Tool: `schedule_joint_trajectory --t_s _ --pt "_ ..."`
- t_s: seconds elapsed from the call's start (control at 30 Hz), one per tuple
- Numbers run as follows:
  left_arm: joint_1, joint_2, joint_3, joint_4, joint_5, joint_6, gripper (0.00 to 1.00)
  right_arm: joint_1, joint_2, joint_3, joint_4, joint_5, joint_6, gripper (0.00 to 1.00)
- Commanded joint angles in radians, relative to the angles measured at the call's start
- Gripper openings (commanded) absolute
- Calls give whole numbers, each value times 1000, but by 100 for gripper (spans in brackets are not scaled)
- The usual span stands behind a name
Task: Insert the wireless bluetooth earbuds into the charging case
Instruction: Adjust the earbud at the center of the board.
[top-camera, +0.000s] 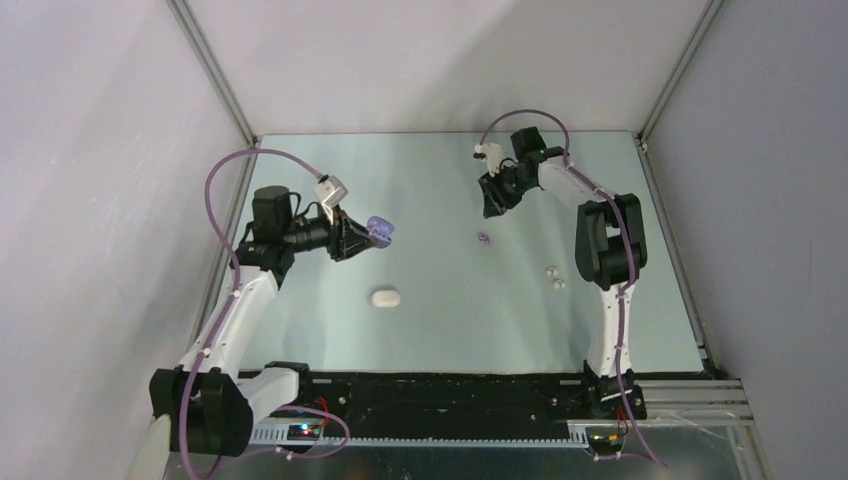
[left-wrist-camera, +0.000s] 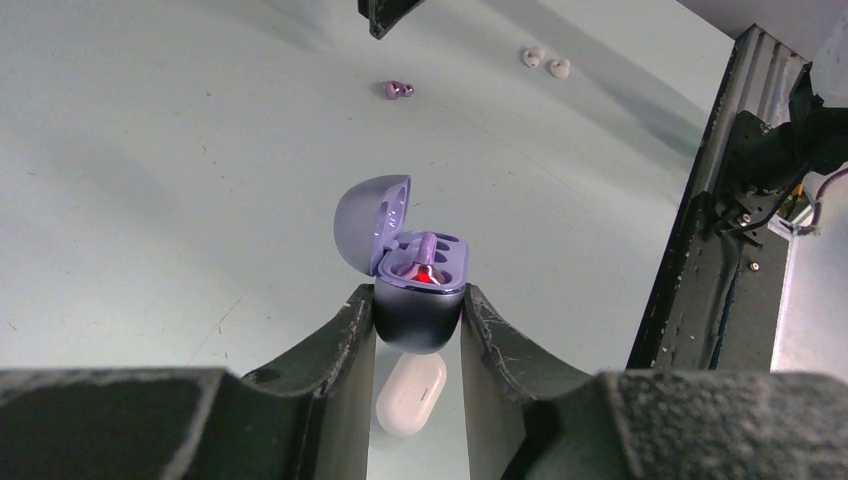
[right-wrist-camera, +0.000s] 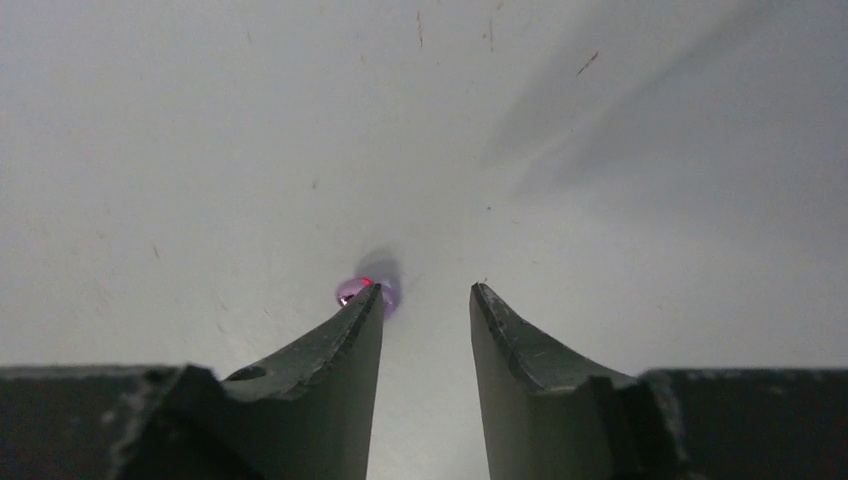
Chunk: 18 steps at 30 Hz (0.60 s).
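My left gripper (top-camera: 366, 233) is shut on the base of the purple charging case (left-wrist-camera: 418, 318) and holds it above the table with its lid open. A purple bud with a red glow (left-wrist-camera: 424, 270) sits in one socket. Another purple earbud (top-camera: 483, 238) lies on the table. In the right wrist view that earbud (right-wrist-camera: 354, 291) peeks out just outside the left fingertip (right-wrist-camera: 368, 305), partly hidden by it. My right gripper (right-wrist-camera: 427, 292) hangs open over it with nothing between its fingers. Two white earbuds (top-camera: 555, 277) lie close together to the right.
A shut white case (top-camera: 386, 298) lies on the table under and in front of my left gripper, also seen below the purple case (left-wrist-camera: 410, 393). White walls and metal frame posts (top-camera: 215, 75) enclose the grey-green table (top-camera: 440, 320).
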Motion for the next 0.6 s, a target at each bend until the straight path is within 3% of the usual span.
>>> schedule_joint_trajectory --t_s 0.0,0.23,0.57 --pt "9 3 45 -2 0 34 0 -23 87 146 -238 -113 -292 44" --pt "10 5 42 -2 -1 36 0 -11 130 191 -352 -164 -419 46" --pt "12 11 41 7 3 31 0 21 166 205 -359 -112 -424 47"
